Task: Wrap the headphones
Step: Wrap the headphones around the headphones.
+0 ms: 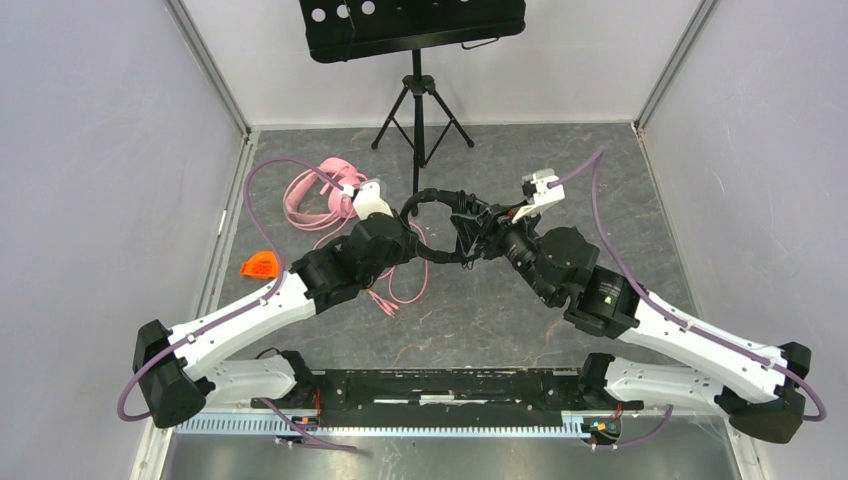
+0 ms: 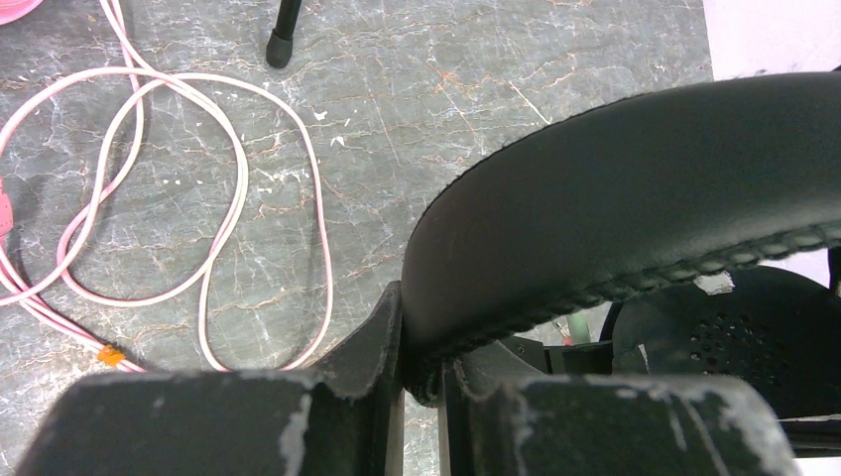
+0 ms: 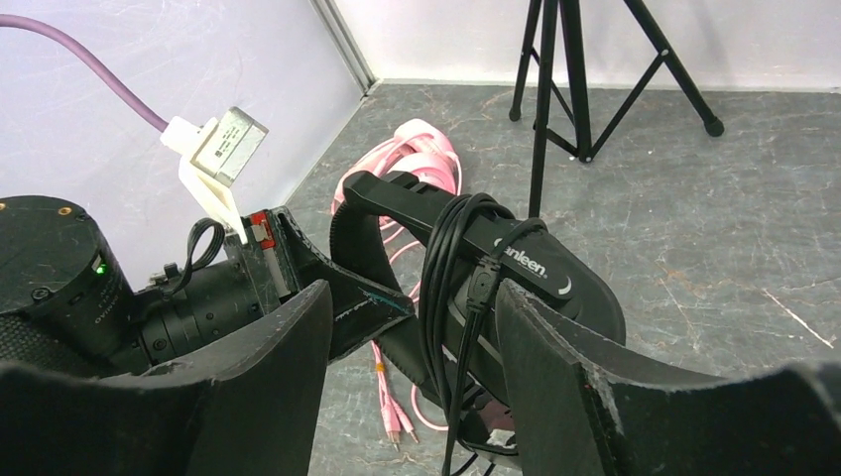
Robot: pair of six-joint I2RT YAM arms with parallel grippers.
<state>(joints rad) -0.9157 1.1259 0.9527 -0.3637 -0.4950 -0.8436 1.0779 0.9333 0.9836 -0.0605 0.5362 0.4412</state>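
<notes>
The black headphones point(image 1: 437, 213) hang above the table's middle between both arms. My left gripper point(image 2: 424, 349) is shut on their padded headband point(image 2: 635, 198), and an ear cup point(image 2: 734, 337) shows under the band. Their thin black cable point(image 3: 451, 288) is wound in several loops round the headband point(image 3: 531, 263). My right gripper point(image 3: 412, 342) stands open, its fingers point(image 3: 560, 372) on either side of those loops, with the cable's hanging end close to the right-hand finger. The pink headphones point(image 1: 312, 196) lie at the back left, their pink cable point(image 2: 238, 178) looped loose on the floor.
A black music stand point(image 1: 412, 25) on a tripod point(image 1: 420, 110) stands at the back centre, one foot point(image 2: 282, 45) near the pink cable. A small orange object point(image 1: 262, 265) lies at the left. The pink plugs point(image 3: 397, 421) lie under the black headphones. Walls enclose three sides.
</notes>
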